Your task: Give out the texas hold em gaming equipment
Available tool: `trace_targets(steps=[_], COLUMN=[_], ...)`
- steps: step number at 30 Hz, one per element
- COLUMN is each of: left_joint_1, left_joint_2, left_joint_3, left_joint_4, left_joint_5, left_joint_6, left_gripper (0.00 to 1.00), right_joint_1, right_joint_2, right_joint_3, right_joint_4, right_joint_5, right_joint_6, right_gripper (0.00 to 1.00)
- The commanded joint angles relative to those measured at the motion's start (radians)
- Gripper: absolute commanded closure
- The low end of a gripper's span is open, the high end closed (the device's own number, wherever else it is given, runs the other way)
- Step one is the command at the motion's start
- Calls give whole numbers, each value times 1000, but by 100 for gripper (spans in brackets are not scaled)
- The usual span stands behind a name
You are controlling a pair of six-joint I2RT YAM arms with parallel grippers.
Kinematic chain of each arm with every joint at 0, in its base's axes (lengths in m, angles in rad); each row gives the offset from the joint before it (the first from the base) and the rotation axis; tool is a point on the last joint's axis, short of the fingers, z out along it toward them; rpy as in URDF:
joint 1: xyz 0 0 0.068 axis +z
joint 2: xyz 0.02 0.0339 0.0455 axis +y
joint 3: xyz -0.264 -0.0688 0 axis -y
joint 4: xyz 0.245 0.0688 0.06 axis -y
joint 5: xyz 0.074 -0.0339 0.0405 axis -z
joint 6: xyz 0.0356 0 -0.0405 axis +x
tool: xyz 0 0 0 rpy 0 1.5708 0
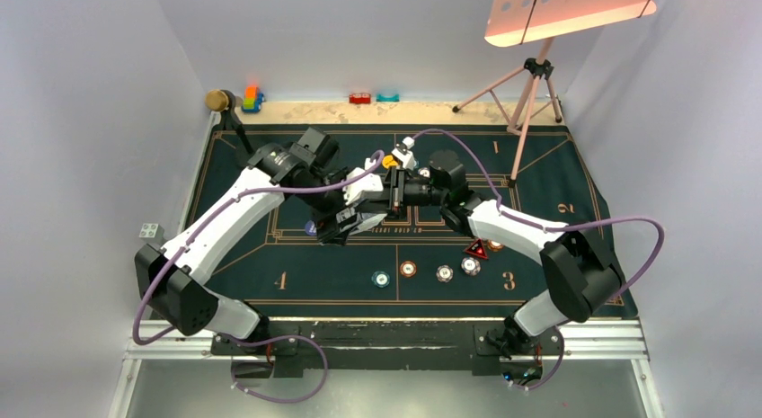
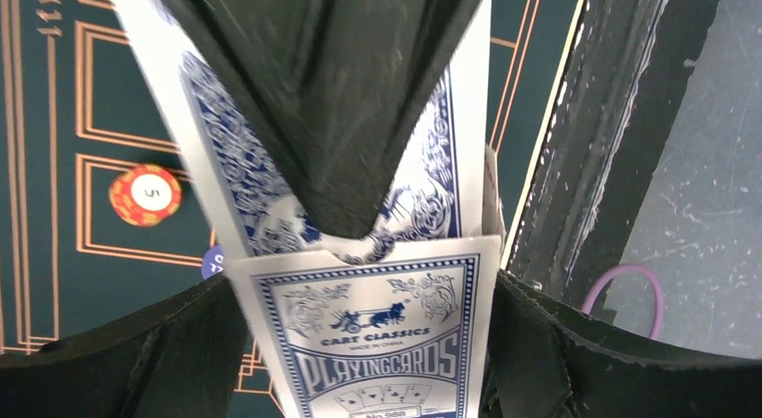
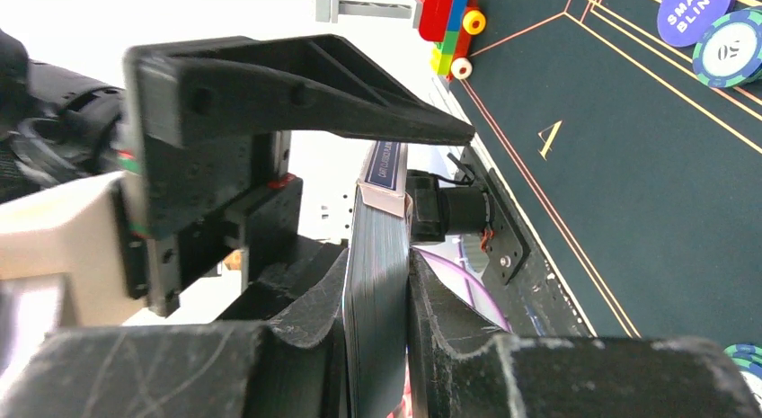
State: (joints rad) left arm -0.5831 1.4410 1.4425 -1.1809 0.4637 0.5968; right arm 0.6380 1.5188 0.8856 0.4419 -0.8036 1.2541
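Card box (image 2: 377, 346) — "CART CLASSICS PLAYINGCARDS"

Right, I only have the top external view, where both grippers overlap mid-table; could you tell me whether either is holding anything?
Observer: The right gripper is clamped on a deck of cards, seen edge-on in its wrist view.
Operator: Thank you; and the other one?
Observer: The left gripper is open, one finger on each side of a card box that the deck slots into.
Operator: Is anything printed on that box?
Observer: Yes, "Cart Classics Playing Cards" in blue.
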Motion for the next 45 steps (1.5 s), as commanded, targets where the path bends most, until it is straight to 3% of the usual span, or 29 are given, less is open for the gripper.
trace_targets(steps=[1,13,26,33,45], left_joint_1=[-3,-3,-3,-3,-4], left_joint_2=[-52,-47,-33,-16,-23], left_joint_3=[-48,-12,-1,8,7], left_joint_4=[9,36,-55,-66,-59], left_joint_5=[-18,-10,25,37,72], left_joint_6=[21,-30,13,20,15], left_gripper=[11,64,79,89,99], right_joint_1=[-11,-12,-35,-35,-59], right_joint_2=[-8,-13,-35,-51,-102], right_joint_3=[-2,-7,58,69,99], right_joint_4=[55,28,-230,-285,-389], right_joint_5=[-14,0,33,37,65], right_joint_6=[7,-9,-183,-225,-310], right_gripper=[100,99,64,56,56])
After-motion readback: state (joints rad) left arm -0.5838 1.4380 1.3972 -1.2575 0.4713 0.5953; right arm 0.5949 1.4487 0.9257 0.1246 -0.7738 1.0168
